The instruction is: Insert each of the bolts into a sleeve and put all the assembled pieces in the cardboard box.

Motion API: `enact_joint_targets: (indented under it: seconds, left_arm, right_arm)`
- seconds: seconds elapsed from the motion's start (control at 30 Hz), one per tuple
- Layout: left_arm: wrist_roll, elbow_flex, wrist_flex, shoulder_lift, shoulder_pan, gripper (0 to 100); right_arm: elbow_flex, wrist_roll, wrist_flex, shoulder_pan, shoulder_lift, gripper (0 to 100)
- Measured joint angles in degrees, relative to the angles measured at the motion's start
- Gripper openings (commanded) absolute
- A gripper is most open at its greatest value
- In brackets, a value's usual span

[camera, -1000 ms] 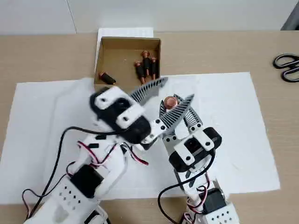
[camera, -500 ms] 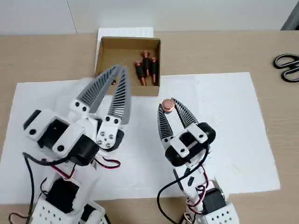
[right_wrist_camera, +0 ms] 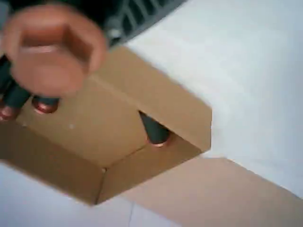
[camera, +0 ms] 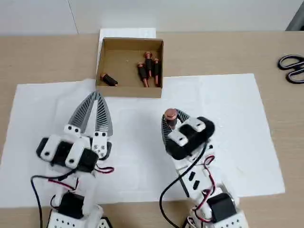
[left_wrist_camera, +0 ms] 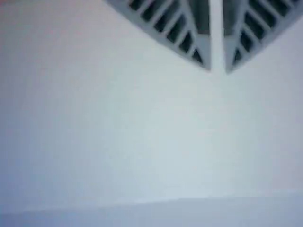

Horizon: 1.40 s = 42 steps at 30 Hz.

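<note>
Drawn back from the box's front wall, the left gripper [camera: 97, 95] now lies nearer the table's front edge over the paper sheet [camera: 228, 123], and its fingers, spread apart earlier, have closed to a thin slit with nothing between them; the left wrist view shows a sliver of white paper between the tips. Beside it, the right gripper [camera: 173, 120] has tipped up and pulled back a little. Its wrist body hides most of its fingers from above, but they are clamped on a bolt [camera: 170, 114] whose copper hex head pokes out above them. The shank is hidden between the fingers, so whether it wears a sleeve cannot be told. Beyond both arms, the cardboard box [camera: 130, 42] sits on the table [camera: 47, 52] with its front wall overlapping the paper's far edge. Four assembled pieces lie inside: three [camera: 149, 69] close together by the right wall and one [camera: 108, 79] alone in the near left corner. Far right, scissors [camera: 291, 66] are cut off by the frame.
</note>
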Motion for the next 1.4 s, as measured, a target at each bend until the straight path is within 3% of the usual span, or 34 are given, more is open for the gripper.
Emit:
enact_joint_targets:
  seconds: [0.2,0.33,0.57,0.83,1.03,1.4]
  left_arm:
    - [0.0,2.6,-0.3,-0.7,-4.7,1]
    - [-0.1,4.2,-0.3,-0.9,-5.7,1]
    - [-0.1,4.1,3.7,-0.9,-7.3,1]
    - [-0.1,4.1,10.5,-0.9,-16.1,1]
    - [0.1,4.1,10.5,-0.9,-18.5,1]
    - [-0.1,4.1,10.5,-0.9,-18.5,1]
  right_arm:
    - [-13.4,-7.5,3.0,2.8,12.4,0.4]
    - [-22.0,-8.6,3.0,5.4,25.8,0.4]
    - [-32.6,-8.8,-2.8,1.8,47.1,0.4]
    - [-46.4,-8.8,-15.4,0.4,73.6,0.4]
    - [-62.8,-8.8,-15.4,-0.1,93.5,0.4]
    - [-86.9,-8.8,-12.6,-0.1,112.7,0.4]
